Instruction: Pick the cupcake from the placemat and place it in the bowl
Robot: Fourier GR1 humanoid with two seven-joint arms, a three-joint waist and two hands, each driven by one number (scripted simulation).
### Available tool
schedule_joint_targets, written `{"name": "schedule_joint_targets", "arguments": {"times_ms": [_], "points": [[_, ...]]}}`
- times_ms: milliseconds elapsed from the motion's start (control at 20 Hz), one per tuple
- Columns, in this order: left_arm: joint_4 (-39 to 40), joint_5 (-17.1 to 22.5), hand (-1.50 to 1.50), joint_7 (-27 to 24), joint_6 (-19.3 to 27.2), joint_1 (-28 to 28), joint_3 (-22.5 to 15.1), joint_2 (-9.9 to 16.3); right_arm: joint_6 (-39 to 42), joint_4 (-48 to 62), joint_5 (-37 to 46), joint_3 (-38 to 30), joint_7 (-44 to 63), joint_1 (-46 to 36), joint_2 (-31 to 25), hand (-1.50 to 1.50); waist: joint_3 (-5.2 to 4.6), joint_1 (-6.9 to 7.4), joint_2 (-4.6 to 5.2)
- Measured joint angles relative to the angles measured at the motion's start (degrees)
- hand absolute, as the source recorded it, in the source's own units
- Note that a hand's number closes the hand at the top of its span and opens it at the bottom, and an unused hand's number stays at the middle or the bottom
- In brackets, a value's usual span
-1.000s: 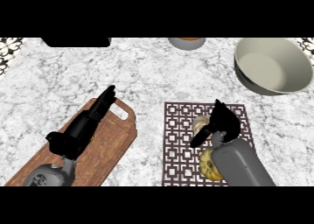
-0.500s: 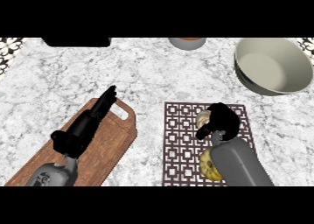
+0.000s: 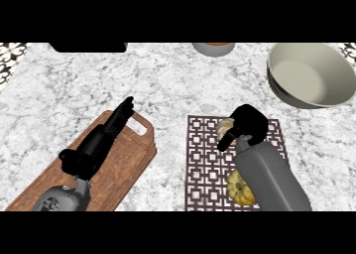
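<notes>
**Right hand closed about the cupcake on the placemat; bowl lies up and to the right**

The pale, cream-coloured cupcake [image 3: 226, 128] is found at the upper end of the dark brown lattice-patterned placemat [image 3: 206, 168], mostly hidden by the black right hand [image 3: 246, 125]. That hand is seen curled about it, thumb side down along the cupcake's left edge; only a sliver of the cupcake is visible, so its shape cannot be fully described. It is judged to be grasped but not yet lifted clear.

The large, round, grey-beige bowl [image 3: 312, 74] stands on the white-and-grey marbled counter [image 3: 166, 84], apart from the placemat, up and to the right of the hand. The right arm is plainly the nearer. The carry is judged to run diagonally toward the bowl's near rim, which must be cleared.

A yellow, ridged, pumpkin-like object [image 3: 243, 188] lies on the placemat's lower end, partly under the grey forearm.

The black left hand [image 3: 100, 146] rests over the oblong wooden cutting board [image 3: 133, 163], fingers straight and pressed together, holding nothing.
</notes>
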Motion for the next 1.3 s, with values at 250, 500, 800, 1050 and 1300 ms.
{"name": "schedule_joint_targets", "arguments": {"times_ms": [250,500,800,1050,1300], "points": [[0.59,-0.06,0.0,-0.24,-0.77,-1.34,-0.55,-0.85,3.74,11.78,-1.66,-3.11,-6.74,-14.38,-2.43,1.5,0.02,1.89,0.67],[0.55,-0.41,0.0,-0.55,-1.34,-0.97,-0.54,-0.69,0.81,23.03,3.38,-3.27,-7.29,-24.65,-4.64,1.5,0.0,2.29,0.73],[0.84,-0.16,0.0,0.32,-1.27,-1.41,0.19,-1.07,-7.98,24.26,9.23,-2.89,-5.61,-31.76,-6.72,1.5,0.0,1.35,0.37],[-0.42,0.06,0.0,1.93,-1.4,-1.73,0.7,-0.84,-17.46,23.16,11.4,-5.3,-5.22,-35.58,-8.15,1.5,0.01,1.13,0.28],[-2.14,-0.22,0.0,1.94,-1.54,0.28,0.67,-0.91,-22.43,24.6,11.42,-9.14,-6.23,-36.85,-10.86,1.5,-0.02,0.81,0.16]]}}
